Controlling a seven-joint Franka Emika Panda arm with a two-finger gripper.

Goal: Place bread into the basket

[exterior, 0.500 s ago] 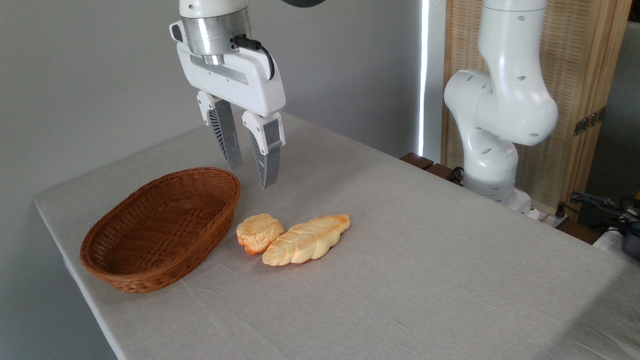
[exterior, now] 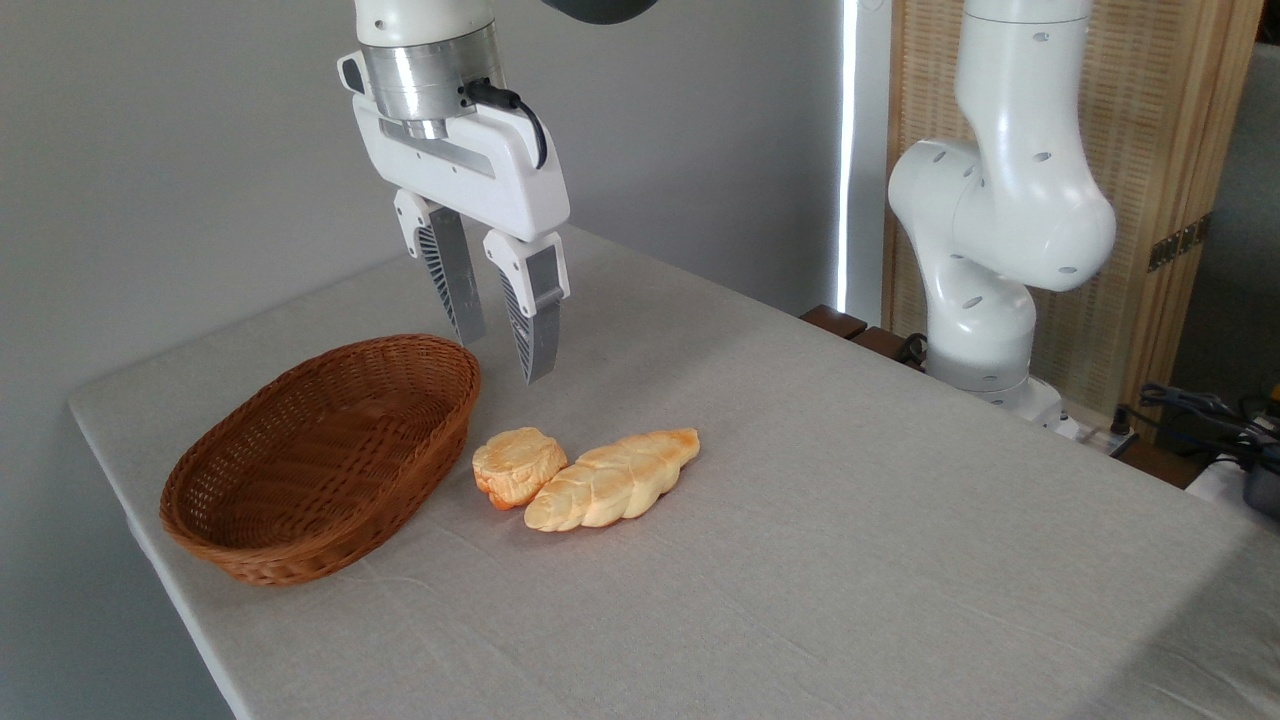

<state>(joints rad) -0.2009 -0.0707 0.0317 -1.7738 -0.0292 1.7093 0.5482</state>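
The bread (exterior: 517, 465), a small golden-orange bun with a lumpy top, lies on the table just right of the basket (exterior: 318, 455). The basket is an oval reddish-brown wicker one and holds nothing. My gripper (exterior: 503, 358) hangs in the air above and slightly behind the bun, near the basket's right rim. Its two fingers point down, stand apart and hold nothing.
A longer pale-golden braided loaf (exterior: 612, 480) lies against the bun's right side. The arm's white base (exterior: 985, 300) stands at the table's far right edge. Cables and clutter (exterior: 1215, 420) lie beyond it. The grey tablecloth (exterior: 800, 560) stretches to the front right.
The gripper has hardly moved. The bun, loaf and basket have not moved.
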